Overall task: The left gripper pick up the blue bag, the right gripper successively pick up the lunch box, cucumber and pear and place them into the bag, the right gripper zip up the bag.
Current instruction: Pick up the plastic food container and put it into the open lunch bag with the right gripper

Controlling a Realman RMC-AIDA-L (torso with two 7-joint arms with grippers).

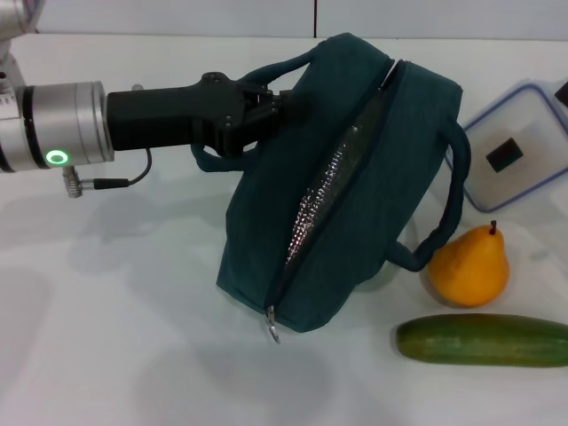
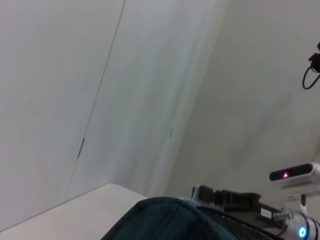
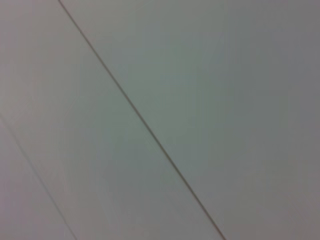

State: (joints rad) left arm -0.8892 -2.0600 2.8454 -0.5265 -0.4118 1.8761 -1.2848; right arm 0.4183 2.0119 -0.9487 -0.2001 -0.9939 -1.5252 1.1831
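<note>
The blue bag (image 1: pixel 355 191) stands tilted on the white table, one side raised, and its top edge shows in the left wrist view (image 2: pixel 165 220). Its zipper (image 1: pixel 324 191) is partly open, showing silver lining, with the metal pull low at the front. My left gripper (image 1: pixel 275 105) reaches in from the left and is shut on the fabric of the bag's left side. The lunch box (image 1: pixel 519 146) is held up at the back right by my right gripper, the pear (image 1: pixel 469 264) stands right of the bag, and the cucumber (image 1: pixel 484 340) lies in front of the pear. Only a black sliver of the right gripper (image 1: pixel 561 90) shows at the right edge, on the lunch box.
The bag's right loop handle (image 1: pixel 448 200) hangs toward the pear. White table (image 1: pixel 115 337) spreads left and in front of the bag. The right wrist view shows only a plain pale surface with two thin lines.
</note>
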